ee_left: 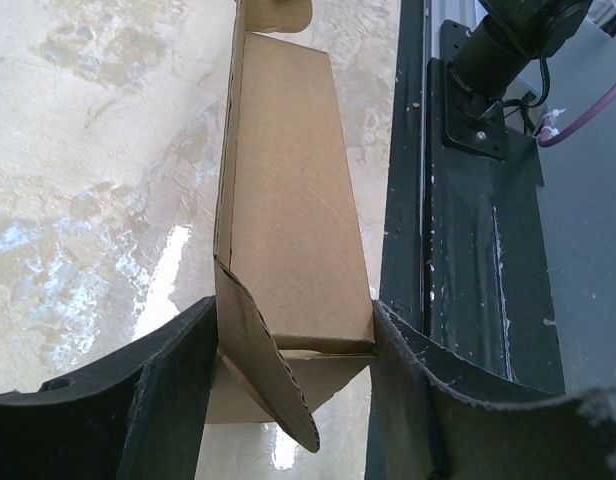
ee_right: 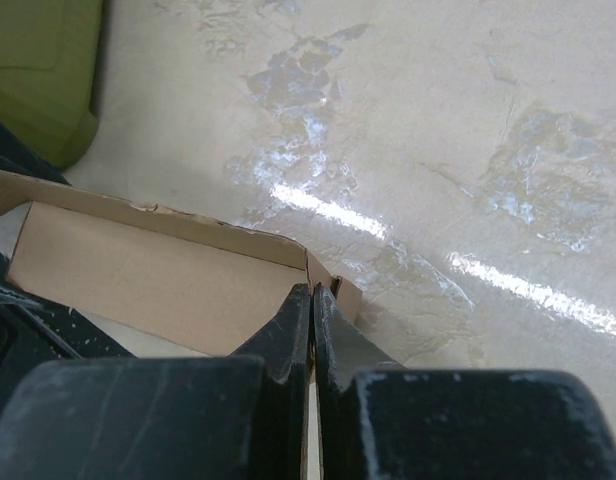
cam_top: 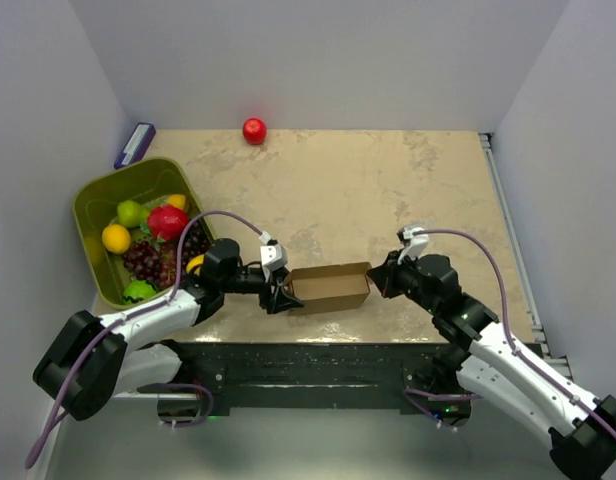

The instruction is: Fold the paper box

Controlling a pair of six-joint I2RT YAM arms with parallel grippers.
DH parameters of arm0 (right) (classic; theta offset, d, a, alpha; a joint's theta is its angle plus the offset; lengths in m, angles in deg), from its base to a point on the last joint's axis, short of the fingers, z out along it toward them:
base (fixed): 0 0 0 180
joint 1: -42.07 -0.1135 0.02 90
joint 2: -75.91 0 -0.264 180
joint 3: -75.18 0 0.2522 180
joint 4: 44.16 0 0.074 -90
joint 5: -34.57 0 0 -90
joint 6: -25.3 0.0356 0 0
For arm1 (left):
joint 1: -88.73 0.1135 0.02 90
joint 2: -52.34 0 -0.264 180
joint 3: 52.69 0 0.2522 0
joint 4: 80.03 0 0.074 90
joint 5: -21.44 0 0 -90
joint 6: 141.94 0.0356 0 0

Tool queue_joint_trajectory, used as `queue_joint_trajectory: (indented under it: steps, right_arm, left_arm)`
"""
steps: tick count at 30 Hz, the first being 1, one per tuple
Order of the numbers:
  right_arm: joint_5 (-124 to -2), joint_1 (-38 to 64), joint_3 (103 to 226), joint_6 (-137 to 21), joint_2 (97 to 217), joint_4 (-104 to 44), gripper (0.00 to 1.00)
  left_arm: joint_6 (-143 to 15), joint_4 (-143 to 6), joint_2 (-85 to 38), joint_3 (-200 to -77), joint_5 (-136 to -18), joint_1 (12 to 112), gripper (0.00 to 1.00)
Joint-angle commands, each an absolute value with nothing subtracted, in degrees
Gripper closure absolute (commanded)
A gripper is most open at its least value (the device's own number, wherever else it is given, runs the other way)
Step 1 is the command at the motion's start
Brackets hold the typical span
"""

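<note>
The paper box (cam_top: 330, 288) is a small brown carton held up lengthwise near the table's front edge, between both arms. My left gripper (cam_top: 280, 290) is at its left end. In the left wrist view the box (ee_left: 288, 200) runs away from the camera. The left gripper (ee_left: 293, 325) has a finger against each side of the near end, where an end flap (ee_left: 268, 370) hangs open. My right gripper (cam_top: 376, 275) is at the right end. In the right wrist view the right gripper (ee_right: 311, 292) is pinched shut on a thin cardboard edge of the box (ee_right: 138, 285).
An olive-green bin (cam_top: 93, 205) with fruit stands at the left, close to my left arm; its corner shows in the right wrist view (ee_right: 38, 90). A red apple (cam_top: 254, 131) and a purple block (cam_top: 135, 144) lie at the back. The black base plate (cam_top: 318, 365) borders the table.
</note>
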State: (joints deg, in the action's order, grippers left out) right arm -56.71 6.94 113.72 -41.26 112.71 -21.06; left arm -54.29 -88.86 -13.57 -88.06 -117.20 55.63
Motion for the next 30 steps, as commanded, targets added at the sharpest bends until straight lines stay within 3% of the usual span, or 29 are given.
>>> queue_joint_trajectory:
  steps: [1,18,30]
  right_arm:
    - [-49.46,3.32,112.85,-38.16,113.35,-24.6,1.0]
    - [-35.4,-8.9,111.88,-34.81,118.98,-23.11,1.0]
    - [-31.17,-10.75,113.99,-33.94,118.54,-17.93,1.0]
  left_arm:
    - [-53.17,-88.07,-14.63,-89.83,-114.71,54.63,0.82]
    - [-52.29,-85.7,-16.3,-90.63,-108.12,53.4,0.81]
    - [-52.99,-84.99,-16.92,-91.42,-104.34,53.4,0.8]
